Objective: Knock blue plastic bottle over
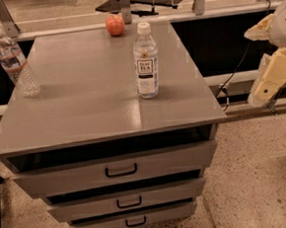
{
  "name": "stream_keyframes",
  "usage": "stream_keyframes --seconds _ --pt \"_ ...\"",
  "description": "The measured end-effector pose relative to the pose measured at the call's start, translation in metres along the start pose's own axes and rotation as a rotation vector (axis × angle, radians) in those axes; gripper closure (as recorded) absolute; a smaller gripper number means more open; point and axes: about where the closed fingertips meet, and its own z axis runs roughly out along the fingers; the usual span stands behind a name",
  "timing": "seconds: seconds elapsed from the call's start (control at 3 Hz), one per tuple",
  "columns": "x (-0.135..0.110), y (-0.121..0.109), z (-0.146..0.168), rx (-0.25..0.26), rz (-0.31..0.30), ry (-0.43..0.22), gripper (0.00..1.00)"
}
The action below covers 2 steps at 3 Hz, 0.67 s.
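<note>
The blue plastic bottle point(145, 60) stands upright on the grey cabinet top point(83, 106), right of its middle. It is clear with a white cap and a white label with dark text. My gripper point(269, 83) hangs at the far right edge of the view, off the cabinet's right side and well apart from the bottle. It is cream-coloured and holds nothing that I can see.
A ribbed clear bottle point(15, 62) with a reddish band stands at the cabinet's far left. A red apple point(115, 24) sits at the back edge. Below the top are three drawers point(121, 170) with black handles. Speckled floor lies to the right.
</note>
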Motion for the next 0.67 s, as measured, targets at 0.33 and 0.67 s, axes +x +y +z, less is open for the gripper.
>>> stream_keyframes --seconds 0.33,0.67 --pt "-0.015 -0.030 0.033 -0.048 0.047 -0.146 0.00" --pt "-0.047 -0.038 0.056 -0.064 0.074 -0.270 0.00"
